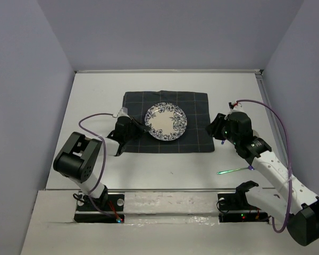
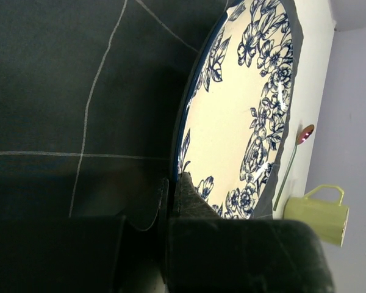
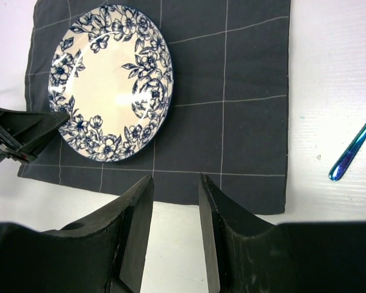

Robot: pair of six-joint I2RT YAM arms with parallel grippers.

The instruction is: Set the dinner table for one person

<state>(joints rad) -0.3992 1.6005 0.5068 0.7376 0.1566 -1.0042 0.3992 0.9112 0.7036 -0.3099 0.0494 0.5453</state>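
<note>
The white dinner table point(image 1: 165, 85) carries a dark navy checked placemat point(image 1: 194, 109) with a blue-flowered plate point(image 1: 167, 121) on it. My left gripper point(image 1: 142, 127) is at the plate's left edge; in the left wrist view it point(image 2: 174, 180) is shut on the plate's rim point(image 2: 232, 122). My right gripper point(image 1: 215, 129) is open and empty at the placemat's right edge. In the right wrist view it point(image 3: 175, 180) hangs over the white table just off the placemat point(image 3: 244, 73), with the plate point(image 3: 107, 79) farther off.
A thin iridescent green-blue utensil point(image 1: 231, 170) lies on the table right of the placemat and shows in the right wrist view point(image 3: 354, 152). The left wrist view shows a spoon point(image 2: 303, 134) and a yellow-green mug point(image 2: 317, 215) beyond the plate. Purple walls enclose the table.
</note>
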